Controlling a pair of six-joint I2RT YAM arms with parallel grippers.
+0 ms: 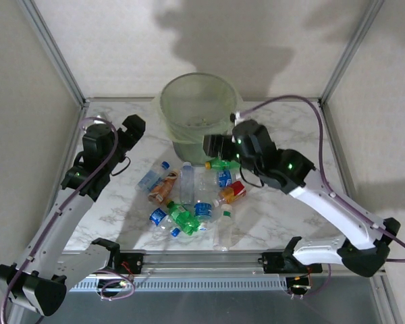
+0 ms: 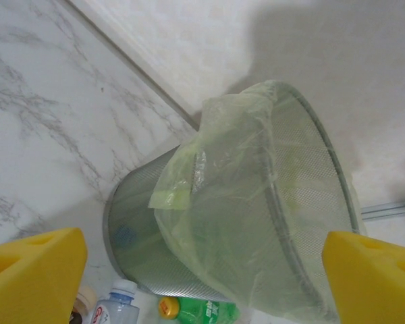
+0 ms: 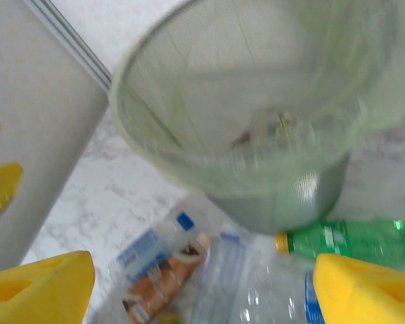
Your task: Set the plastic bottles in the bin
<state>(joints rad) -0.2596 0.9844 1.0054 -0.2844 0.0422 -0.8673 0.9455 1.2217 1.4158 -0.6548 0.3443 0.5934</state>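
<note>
Nearest on the marble tabletop [image 1: 270, 216], a loose heap of plastic bottles [image 1: 189, 199], all lying on their sides between the two arms. At the heap's near edge, a green one [image 1: 182, 217] beside two clear ones with blue labels. On the heap's left, an orange-brown one [image 1: 163, 189]; on its right, a red-labelled one [image 1: 233, 192]. Farther in, a green bottle with a yellow cap [image 1: 223, 164], lying just beside the foot of the bin. Over the far side of the heap and close to the bin's near wall, the right jaws, spread wide apart and gripping nothing, yellow pads at either edge of the right wrist view. Off to the left of the bin, above bare tabletop and clear of the heap, the left jaws, likewise wide apart and empty, facing the bin's side. Farthest back, the bin [image 1: 182, 138] itself, upright at the far edge of the tabletop, a thin pale-green bag [image 2: 209, 169] folded over its rim. Inside at the bottom, something small and pale, too blurred to name.
</note>
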